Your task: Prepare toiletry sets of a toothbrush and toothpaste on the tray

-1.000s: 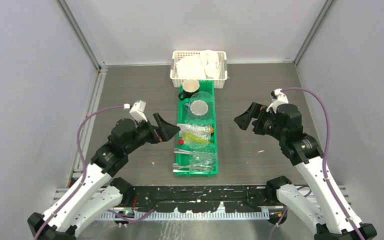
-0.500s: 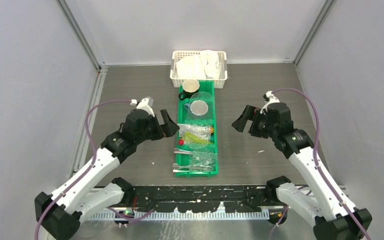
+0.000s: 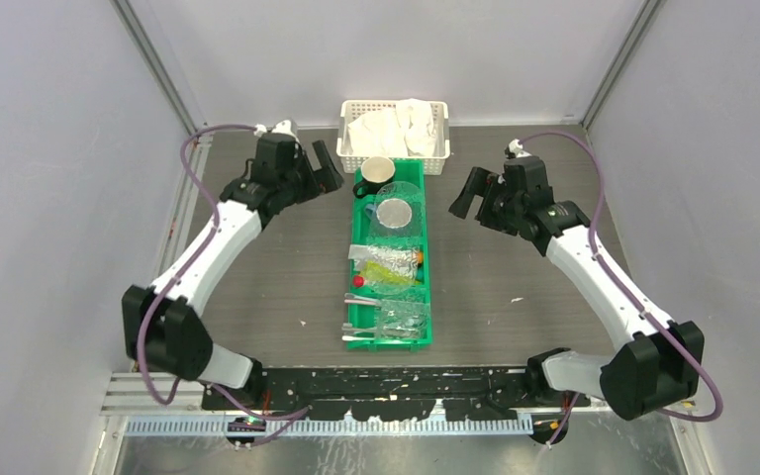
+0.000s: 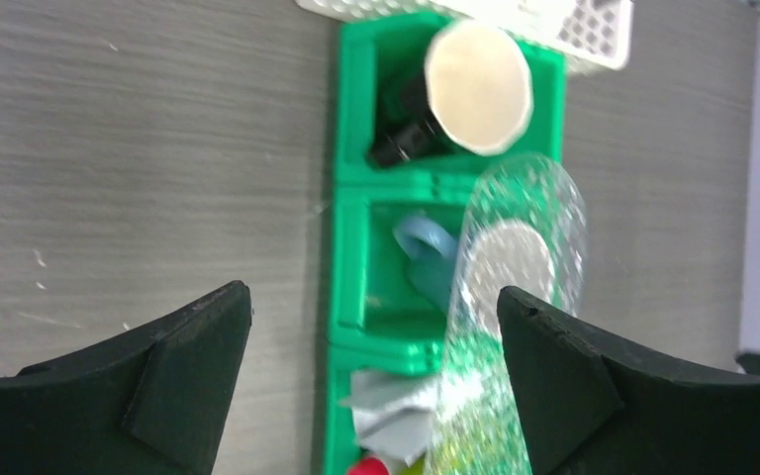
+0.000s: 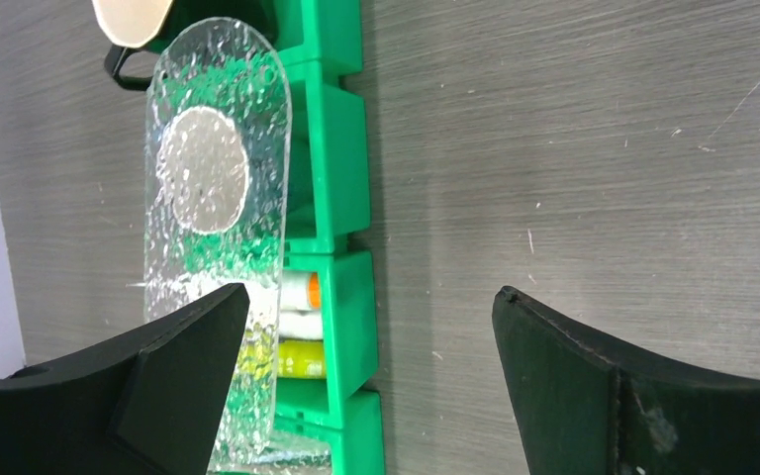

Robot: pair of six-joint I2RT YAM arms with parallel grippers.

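Arms extended farther | left hand (image 3: 327,168), right hand (image 3: 463,195) spread wide, empty | pebbled clear tray (image 5: 257,129)

White arms (image 3: 220,234), black joints (image 3: 166,332), purple cables (image 3: 187,166)

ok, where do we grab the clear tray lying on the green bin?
Probably its long left edge, mid-length, with the left gripper coming down from the left. The clear tray lies lengthwise over the green bin, nearer its right wall, so open compartment space shows beside that edge; the mug crowds its rounded far end.
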